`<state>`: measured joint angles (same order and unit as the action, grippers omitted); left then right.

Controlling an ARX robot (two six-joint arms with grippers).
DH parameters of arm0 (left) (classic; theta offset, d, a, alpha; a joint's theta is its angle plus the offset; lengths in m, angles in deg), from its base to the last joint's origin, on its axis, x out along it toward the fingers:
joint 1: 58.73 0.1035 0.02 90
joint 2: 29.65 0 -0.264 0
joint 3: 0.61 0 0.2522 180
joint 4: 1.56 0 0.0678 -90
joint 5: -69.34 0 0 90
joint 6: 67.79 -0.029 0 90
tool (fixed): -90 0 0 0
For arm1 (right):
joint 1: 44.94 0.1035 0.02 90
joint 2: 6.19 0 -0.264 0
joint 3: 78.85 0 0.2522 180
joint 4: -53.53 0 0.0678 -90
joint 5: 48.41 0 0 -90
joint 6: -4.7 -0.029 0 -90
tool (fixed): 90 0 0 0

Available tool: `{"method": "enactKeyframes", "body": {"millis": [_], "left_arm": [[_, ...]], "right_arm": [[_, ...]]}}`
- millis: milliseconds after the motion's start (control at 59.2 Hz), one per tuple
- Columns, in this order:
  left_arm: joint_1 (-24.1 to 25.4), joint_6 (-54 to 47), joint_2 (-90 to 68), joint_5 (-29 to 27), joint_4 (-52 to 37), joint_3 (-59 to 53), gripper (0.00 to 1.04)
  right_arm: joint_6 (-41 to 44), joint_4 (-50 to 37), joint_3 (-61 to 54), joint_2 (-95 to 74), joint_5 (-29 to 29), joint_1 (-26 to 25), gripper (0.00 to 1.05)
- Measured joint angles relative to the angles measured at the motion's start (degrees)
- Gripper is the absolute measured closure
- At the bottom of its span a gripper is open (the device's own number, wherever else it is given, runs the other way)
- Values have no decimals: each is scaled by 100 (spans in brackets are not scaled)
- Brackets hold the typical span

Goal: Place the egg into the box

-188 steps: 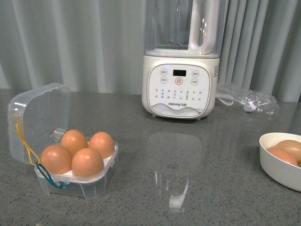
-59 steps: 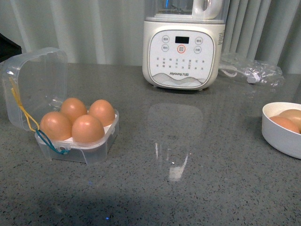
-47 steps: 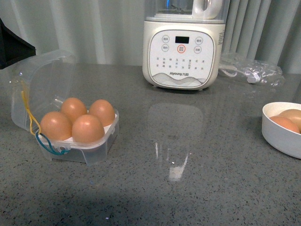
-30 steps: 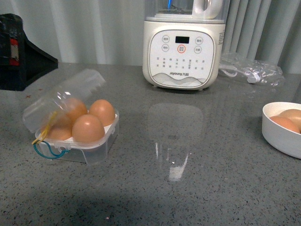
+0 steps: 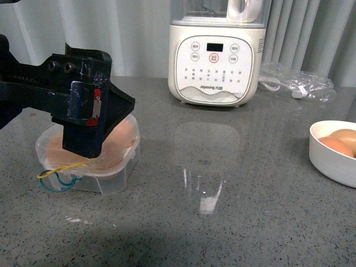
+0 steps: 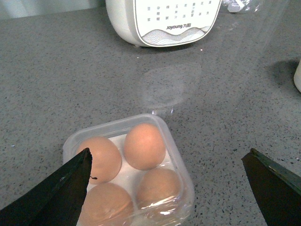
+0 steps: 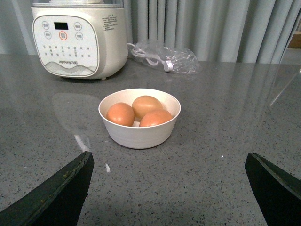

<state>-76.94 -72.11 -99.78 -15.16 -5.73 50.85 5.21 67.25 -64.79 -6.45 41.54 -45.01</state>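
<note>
The box (image 5: 114, 171) stands at the table's left, its clear lid lying down over several brown eggs (image 5: 125, 135). Yellow and blue elastic loops (image 5: 55, 178) hang loose at its front left corner. My left gripper (image 5: 103, 125) is open, low over the box, and appears to rest on the lid. In the left wrist view the box (image 6: 184, 184) and its eggs (image 6: 144, 145) lie between the wide-apart fingers (image 6: 61, 188). My right gripper (image 7: 169, 155) is open above bare table, just short of a white bowl (image 7: 136, 136) holding three more eggs (image 7: 120, 114).
A white blender (image 5: 217, 61) stands at the back centre, with a crumpled plastic bag and cord (image 5: 297, 83) to its right. The white bowl (image 5: 328, 161) sits at the right edge. Grey curtains hang behind the grey speckled table (image 5: 222, 222).
The lid, standing open a second ago, has swung down over the eggs. My left gripper has come in from the left, over the box.
</note>
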Motion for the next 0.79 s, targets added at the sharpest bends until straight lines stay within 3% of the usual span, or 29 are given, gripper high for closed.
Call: {"method": "enactKeyframes", "body": {"millis": [338, 541, 794], "left_arm": [[678, 234, 717, 52, 315, 420, 7], [1537, 481, 1530, 238, 780, 522, 7], [2822, 457, 2988, 1108, 1716, 192, 7]], "right_arm": [[0, 0, -2, 0, -2, 2, 7], [0, 0, -2, 0, 0, 0, 7], [0, 0, -2, 0, 0, 0, 7]]}}
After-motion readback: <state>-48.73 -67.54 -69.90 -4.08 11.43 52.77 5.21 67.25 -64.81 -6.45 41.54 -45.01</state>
